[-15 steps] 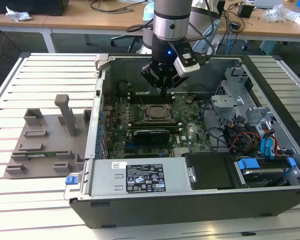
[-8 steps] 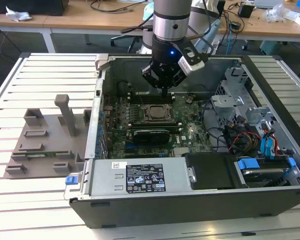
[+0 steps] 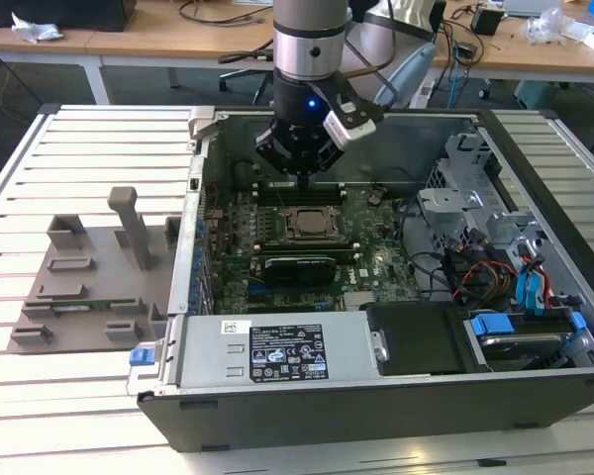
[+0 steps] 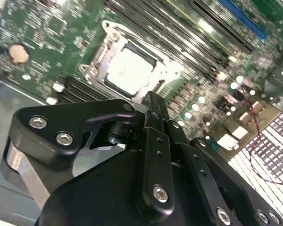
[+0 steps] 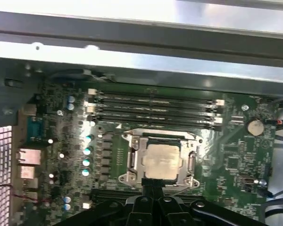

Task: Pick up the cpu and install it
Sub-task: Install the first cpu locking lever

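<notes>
Cpu sits flat inside the socket frame on the motherboard, silvery top up, in the open computer case. Tool hangs above the board, just beside the socket, not touching the cpu. In the second wrist view its fingers are pressed together, nothing between them. Grey fixture block lies on the slatted desk at the exterior view's left.

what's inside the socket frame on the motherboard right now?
The cpu sits inside the socket frame, silvery top up, in both wrist views. Whatever lies beneath it is covered. The gripper hovers just above the frame's edge, holding nothing.
</notes>
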Tool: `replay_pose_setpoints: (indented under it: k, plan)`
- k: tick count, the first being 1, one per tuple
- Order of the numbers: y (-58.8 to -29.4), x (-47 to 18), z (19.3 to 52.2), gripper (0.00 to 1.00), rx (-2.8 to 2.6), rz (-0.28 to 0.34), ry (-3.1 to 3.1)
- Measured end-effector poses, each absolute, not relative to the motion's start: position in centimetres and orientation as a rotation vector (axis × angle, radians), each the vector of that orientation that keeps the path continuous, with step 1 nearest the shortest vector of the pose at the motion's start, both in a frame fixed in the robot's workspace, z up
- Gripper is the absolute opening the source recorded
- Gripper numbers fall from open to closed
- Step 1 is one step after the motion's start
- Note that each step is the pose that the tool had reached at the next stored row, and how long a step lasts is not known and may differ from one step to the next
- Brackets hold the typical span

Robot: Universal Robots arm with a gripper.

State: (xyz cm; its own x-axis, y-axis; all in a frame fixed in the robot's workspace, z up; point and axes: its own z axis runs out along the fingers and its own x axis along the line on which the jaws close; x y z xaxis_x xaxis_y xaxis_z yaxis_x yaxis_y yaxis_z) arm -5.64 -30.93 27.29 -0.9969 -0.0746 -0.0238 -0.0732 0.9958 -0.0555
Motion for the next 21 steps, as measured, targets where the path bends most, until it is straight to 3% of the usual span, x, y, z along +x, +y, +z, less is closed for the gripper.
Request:
replay_pose_setpoints:
  k: [21]
  plan:
    - [-27.0, -10.6, 26.1, 0.11, -0.115, -0.086, 3.113]
